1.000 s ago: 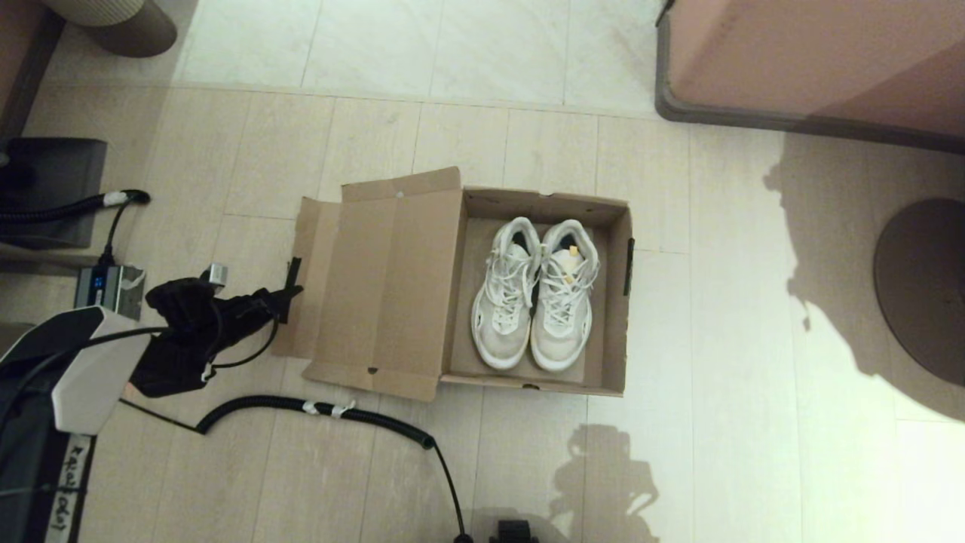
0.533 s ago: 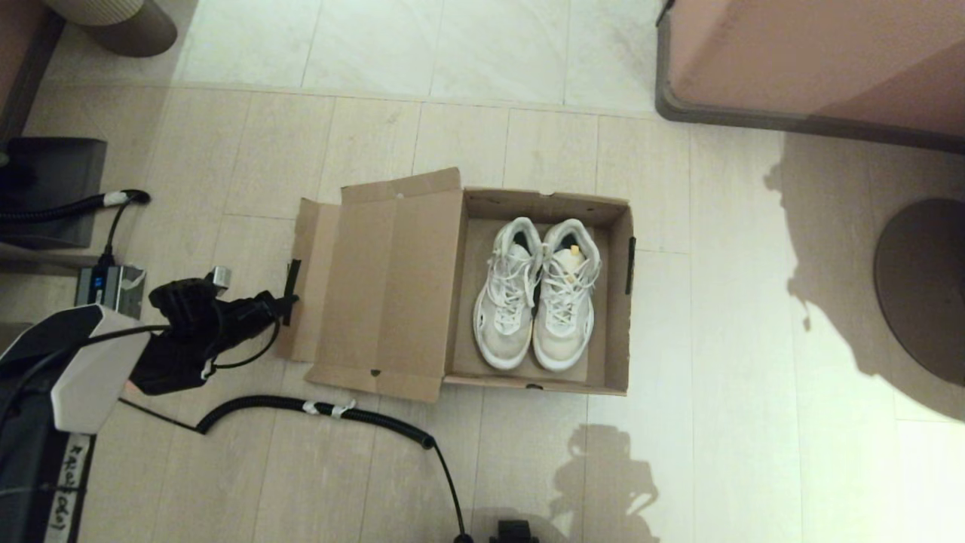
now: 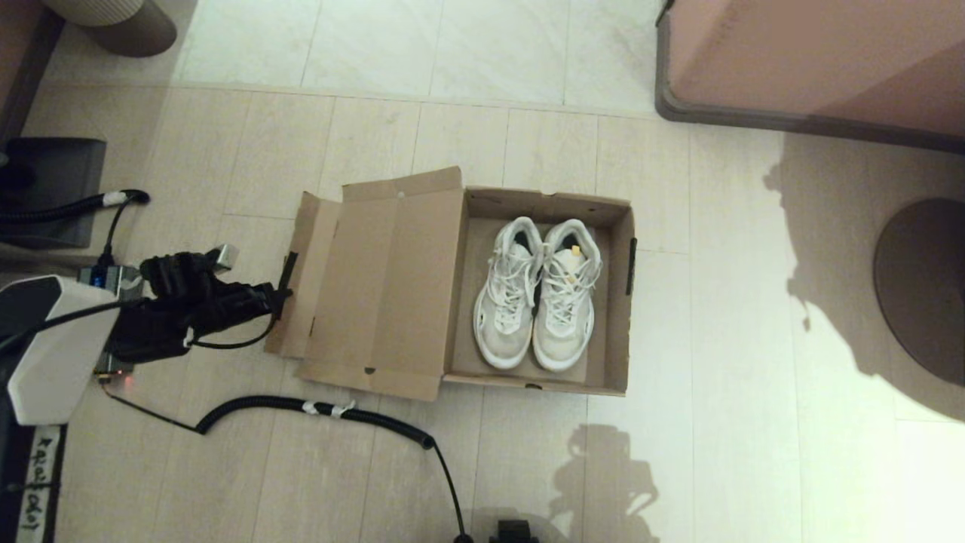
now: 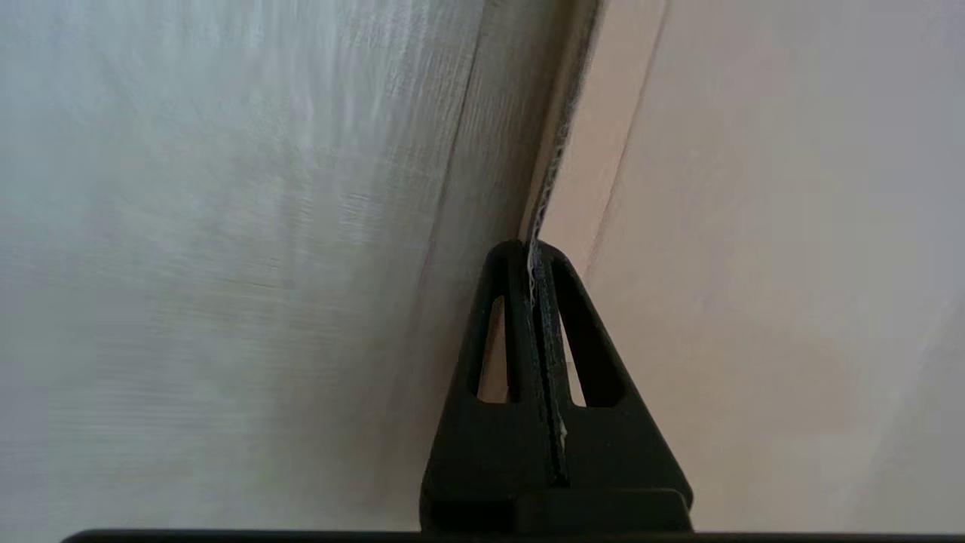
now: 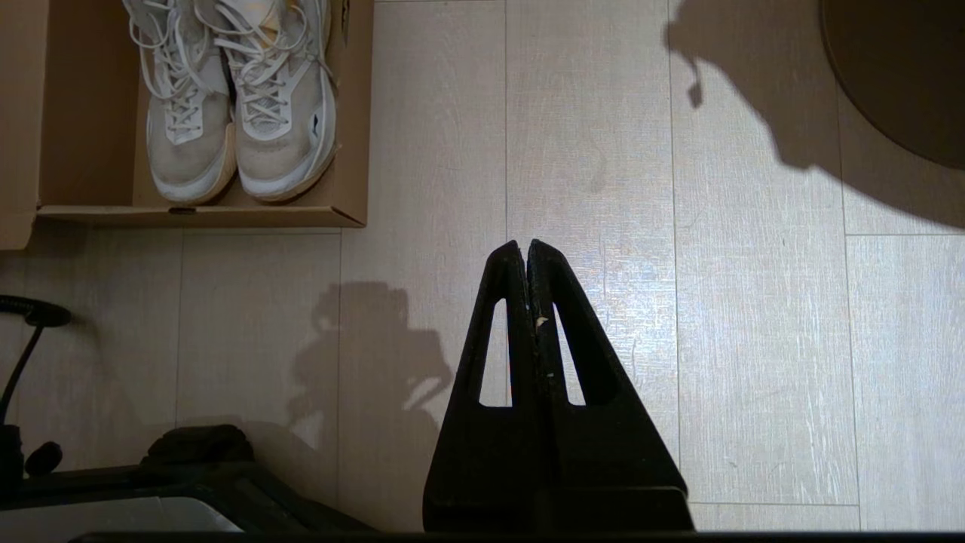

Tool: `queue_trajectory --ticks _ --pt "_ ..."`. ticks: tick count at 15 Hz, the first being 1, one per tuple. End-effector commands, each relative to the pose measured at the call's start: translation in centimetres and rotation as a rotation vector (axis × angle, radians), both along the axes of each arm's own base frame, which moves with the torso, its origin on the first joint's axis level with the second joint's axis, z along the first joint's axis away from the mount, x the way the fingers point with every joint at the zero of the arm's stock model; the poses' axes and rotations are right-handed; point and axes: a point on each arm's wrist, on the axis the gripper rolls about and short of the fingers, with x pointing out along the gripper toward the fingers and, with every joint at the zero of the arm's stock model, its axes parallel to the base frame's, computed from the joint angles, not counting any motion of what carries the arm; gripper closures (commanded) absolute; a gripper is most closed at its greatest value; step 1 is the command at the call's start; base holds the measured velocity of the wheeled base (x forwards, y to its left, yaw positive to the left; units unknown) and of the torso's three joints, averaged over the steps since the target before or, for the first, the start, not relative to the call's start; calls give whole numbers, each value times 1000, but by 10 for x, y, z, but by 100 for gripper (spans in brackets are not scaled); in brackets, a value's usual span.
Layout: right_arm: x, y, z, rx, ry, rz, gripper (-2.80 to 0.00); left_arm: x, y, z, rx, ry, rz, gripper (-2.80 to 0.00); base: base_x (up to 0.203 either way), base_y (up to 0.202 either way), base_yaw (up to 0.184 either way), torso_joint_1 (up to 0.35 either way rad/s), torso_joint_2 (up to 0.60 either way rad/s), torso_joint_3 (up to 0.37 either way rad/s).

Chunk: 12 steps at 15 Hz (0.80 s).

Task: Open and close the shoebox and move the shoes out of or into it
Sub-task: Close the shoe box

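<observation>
The brown cardboard shoebox [image 3: 614, 317] lies open on the floor, its hinged lid [image 3: 384, 283] folded out to the left. Two white lace-up shoes [image 3: 537, 290] stand side by side inside it, one with a small yellow tag; they also show in the right wrist view as shoes [image 5: 234, 98]. My left gripper [image 3: 280, 296] is shut on the lid's edge flap [image 3: 305, 275], and the flap's thin edge [image 4: 554, 162] runs out from between the fingertips. My right gripper [image 5: 525, 247] is shut with nothing in it, above bare floor right of the box.
A black coiled cable [image 3: 324, 411] lies on the floor in front of the lid. A pink-brown furniture block [image 3: 814, 60] stands at the back right and a round dark base [image 3: 923, 286] at the right. A power unit [image 3: 102, 279] sits at the left.
My left gripper has risen and drawn slightly left with the lid's edge flap in it, and the flap now stands steeper off the floor. The box and shoes have barely shifted.
</observation>
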Motion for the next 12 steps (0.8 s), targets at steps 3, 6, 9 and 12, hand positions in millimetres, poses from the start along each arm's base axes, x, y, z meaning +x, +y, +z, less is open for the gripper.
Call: queue_trajectory --ticks 3,6,9,12 --pt "1 0 -4 1 15 0 0 -17 -14 75 139 -121 -8 0 0 0 0 0 0 0" --pt "1 0 -4 1 15 0 0 -43 -21 115 165 -122 -5 0 0 0 0 0 0 0" --pt "1 0 -4 1 15 0 0 -66 -27 129 189 -104 12 0 0 0 0 0 0 0" --pt "1 0 -4 -115 25 17 0 -92 -33 135 191 -79 22 0 0 0 0 0 0 0"
